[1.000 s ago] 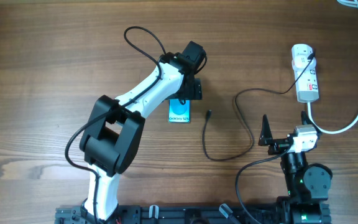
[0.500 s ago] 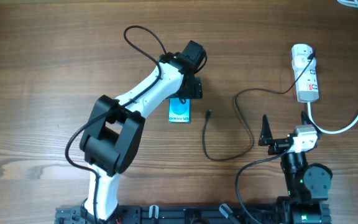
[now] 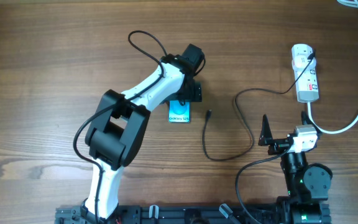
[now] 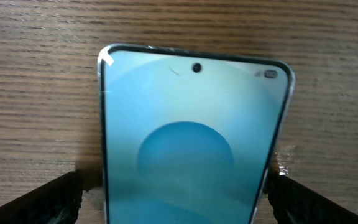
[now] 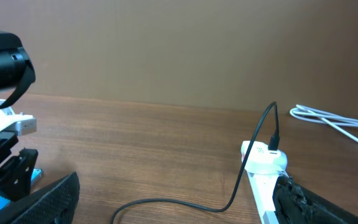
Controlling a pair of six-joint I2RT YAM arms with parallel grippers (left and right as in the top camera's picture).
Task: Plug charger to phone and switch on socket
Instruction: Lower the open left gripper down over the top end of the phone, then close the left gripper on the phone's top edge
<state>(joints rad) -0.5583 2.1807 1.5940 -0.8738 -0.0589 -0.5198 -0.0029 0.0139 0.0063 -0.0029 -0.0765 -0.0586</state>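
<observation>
The phone (image 3: pixel 179 114) lies flat on the wooden table, its cyan screen up. My left gripper (image 3: pixel 188 93) hangs over its far end. In the left wrist view the phone (image 4: pixel 194 143) lies between the two fingers of the left gripper (image 4: pixel 176 199), which is open, with small gaps on both sides. The charger cable (image 3: pixel 252 134) runs from the white socket (image 3: pixel 305 78) in a loop to its free plug (image 3: pixel 209 114), which lies right of the phone. My right gripper (image 3: pixel 284 127) is open and empty, near the socket (image 5: pixel 263 165) and cable (image 5: pixel 166 202).
A thick white cord (image 3: pixel 353 124) curves from the socket to the table's right edge and shows in the right wrist view (image 5: pixel 334 121). The left arm (image 3: pixel 148 99) stretches across the table's middle. The right arm's base (image 3: pixel 303 180) stands at the front right.
The left arm's elbow has shifted a little to the right and up. Its gripper stays over the phone. The right arm, cable and socket have not moved.
</observation>
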